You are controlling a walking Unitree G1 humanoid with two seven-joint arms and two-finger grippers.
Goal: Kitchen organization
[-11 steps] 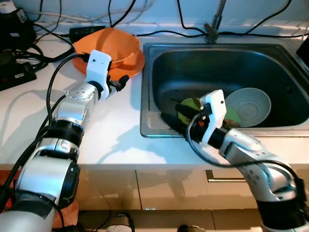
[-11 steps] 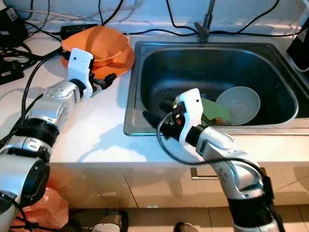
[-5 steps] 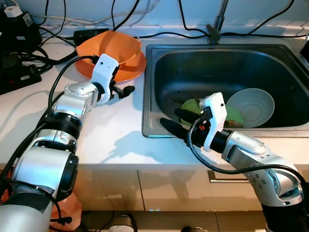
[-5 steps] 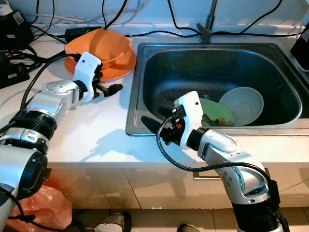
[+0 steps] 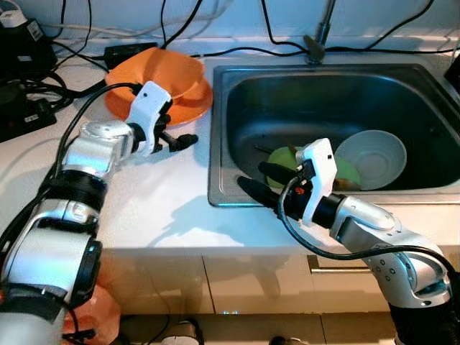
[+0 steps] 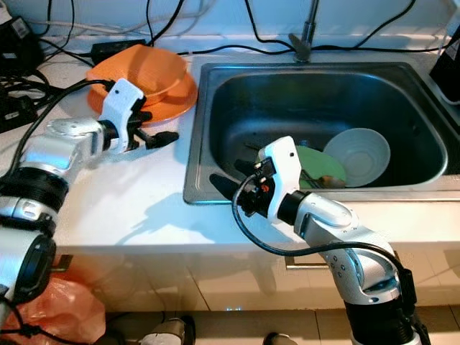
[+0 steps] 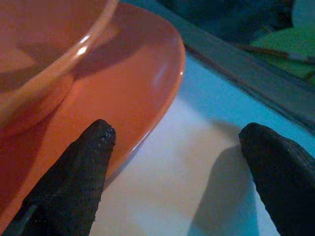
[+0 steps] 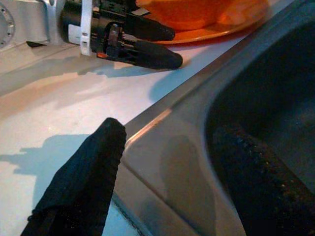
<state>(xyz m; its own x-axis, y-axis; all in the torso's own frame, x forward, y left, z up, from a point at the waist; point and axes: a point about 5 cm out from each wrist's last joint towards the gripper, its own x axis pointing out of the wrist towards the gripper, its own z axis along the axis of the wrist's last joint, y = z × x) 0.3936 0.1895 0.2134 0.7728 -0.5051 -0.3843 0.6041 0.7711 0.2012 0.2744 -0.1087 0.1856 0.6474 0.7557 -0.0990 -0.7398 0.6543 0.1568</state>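
An orange bowl (image 5: 154,66) sits in an orange plate (image 5: 199,95) on the white counter, left of the sink (image 5: 221,195). My left gripper (image 5: 180,129) is open just in front of the plate's near rim. In the left wrist view one finger overlaps the plate (image 7: 128,83) and the other hangs over bare counter; the left gripper (image 7: 177,132) holds nothing. My right gripper (image 5: 251,175) is open and empty over the sink's front-left rim. In the basin lie a green plate (image 5: 279,155) and a pale bowl (image 5: 370,158).
A faucet (image 5: 320,36) stands behind the sink. Black cables and power adapters (image 5: 21,54) crowd the counter's back left. Bare white counter (image 5: 158,194) runs between the orange plate and the front edge. Cabinet fronts are below.
My right gripper has stayed at the sink's front-left rim. My left gripper has eased slightly off the orange plate's rim. The camera shifted a little.
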